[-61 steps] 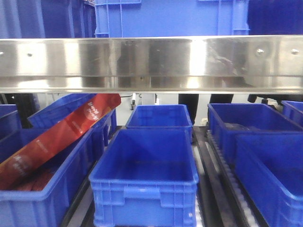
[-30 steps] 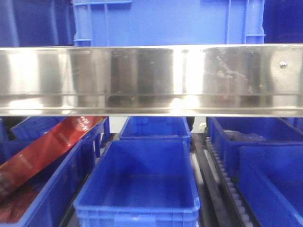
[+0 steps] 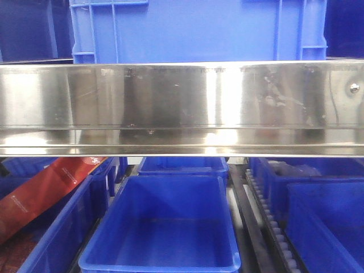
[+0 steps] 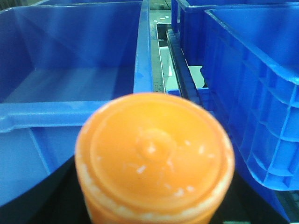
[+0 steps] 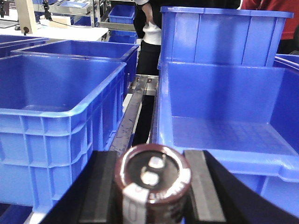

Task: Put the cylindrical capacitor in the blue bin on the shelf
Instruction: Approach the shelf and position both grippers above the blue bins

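Observation:
In the right wrist view my right gripper (image 5: 152,189) is shut on the cylindrical capacitor (image 5: 153,175), a dark maroon can with two metal terminals on top, between black pads (image 5: 105,186). It hangs in front of the gap between two blue bins, one to the left (image 5: 56,93) and an open-fronted one to the right (image 5: 224,126). The shelf's shiny steel rail (image 3: 182,108) crosses the front view, with a blue bin (image 3: 165,233) below it. My left gripper (image 4: 154,186) holds a blurred orange-capped cylinder (image 4: 154,149) that hides its fingers.
A red packet (image 3: 40,190) leans in the left bin on the lower tier. A large blue crate (image 3: 193,28) stands on the tier above the rail. More blue bins (image 4: 252,93) flank the left wrist. A person (image 5: 149,28) stands behind the shelf.
In the front view the steel rail has dropped lower in the frame and looks larger. The bins below have slid down and closer, and the red packet is partly cut off.

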`<state>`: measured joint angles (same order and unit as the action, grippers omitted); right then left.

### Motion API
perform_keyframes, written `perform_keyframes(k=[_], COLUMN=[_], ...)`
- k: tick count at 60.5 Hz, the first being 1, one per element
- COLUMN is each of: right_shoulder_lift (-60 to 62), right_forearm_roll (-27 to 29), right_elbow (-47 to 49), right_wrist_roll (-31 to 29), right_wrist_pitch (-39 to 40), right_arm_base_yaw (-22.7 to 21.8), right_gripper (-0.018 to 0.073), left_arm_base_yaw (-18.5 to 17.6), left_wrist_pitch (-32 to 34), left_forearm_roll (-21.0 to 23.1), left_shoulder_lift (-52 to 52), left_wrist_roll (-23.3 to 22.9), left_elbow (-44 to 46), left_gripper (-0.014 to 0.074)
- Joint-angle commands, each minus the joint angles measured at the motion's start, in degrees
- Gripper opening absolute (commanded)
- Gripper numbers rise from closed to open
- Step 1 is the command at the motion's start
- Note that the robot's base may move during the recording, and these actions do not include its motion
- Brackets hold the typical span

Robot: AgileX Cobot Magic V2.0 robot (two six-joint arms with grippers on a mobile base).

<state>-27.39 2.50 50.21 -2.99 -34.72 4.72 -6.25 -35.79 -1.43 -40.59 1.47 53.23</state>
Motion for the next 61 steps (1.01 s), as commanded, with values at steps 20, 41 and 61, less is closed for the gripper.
perform_keyframes(k=[20,41,61], right_shoulder_lift=[0.2,0.2,0.2], right_forearm_roll=[-0.1,-0.1,-0.1], right_elbow=[0.5,0.5,0.5], right_wrist_roll=[0.1,0.1,0.1], right_wrist_pitch=[1.8,1.8,1.8], right_arm_base_yaw=[-0.1,-0.1,-0.1], right_gripper=[-0.0162,-0.0162,-0.0162], left_arm_base_yaw=[-0.4,-0.4,-0.4], left_wrist_pitch=[1.3,1.3,1.5], left_forearm_roll=[0.3,0.3,0.3], left_shoulder_lift=[0.3,0.3,0.3], left_wrist_roll=[0.1,0.1,0.1], left_elbow=[0.2,0.2,0.2], left_gripper=[-0.0111,-0.0111,-0.0111])
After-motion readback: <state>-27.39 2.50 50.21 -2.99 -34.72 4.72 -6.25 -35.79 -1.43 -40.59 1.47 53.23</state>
